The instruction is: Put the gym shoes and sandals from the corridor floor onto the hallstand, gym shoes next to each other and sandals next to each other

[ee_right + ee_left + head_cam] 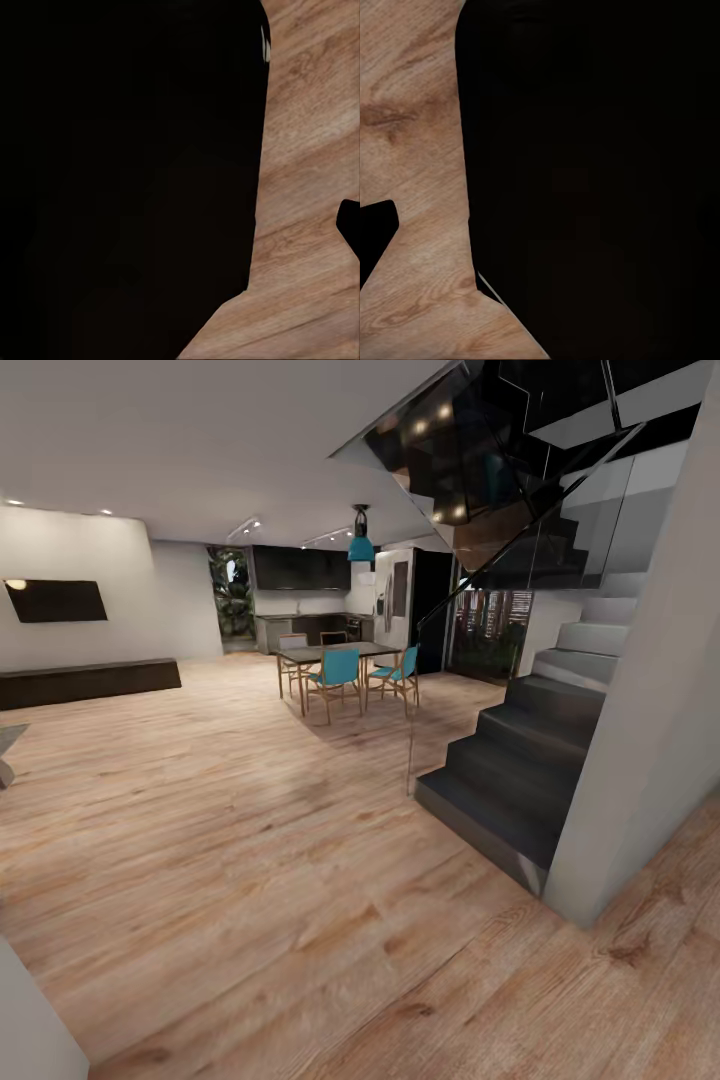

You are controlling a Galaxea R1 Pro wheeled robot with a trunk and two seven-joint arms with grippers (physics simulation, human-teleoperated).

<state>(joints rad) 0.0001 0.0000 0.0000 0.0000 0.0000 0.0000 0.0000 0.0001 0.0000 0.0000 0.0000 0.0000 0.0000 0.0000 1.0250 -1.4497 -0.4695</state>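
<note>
The gym shoes, the sandals and the hallstand are out of view. Light brown wood plank floor stretches ahead of me in the head view. In the left wrist view a large black body hangs close over the same planks, with a small dark tip at the frame edge. The right wrist view has a similar black mass above the floor and a dark tip at its edge. I cannot tell how either gripper's jaws stand.
A dark staircase with a glass panel rises at the right, beside a white wall. Further back stand a dining table and teal chairs. A low dark bench lines the left wall. A white edge sits at lower left.
</note>
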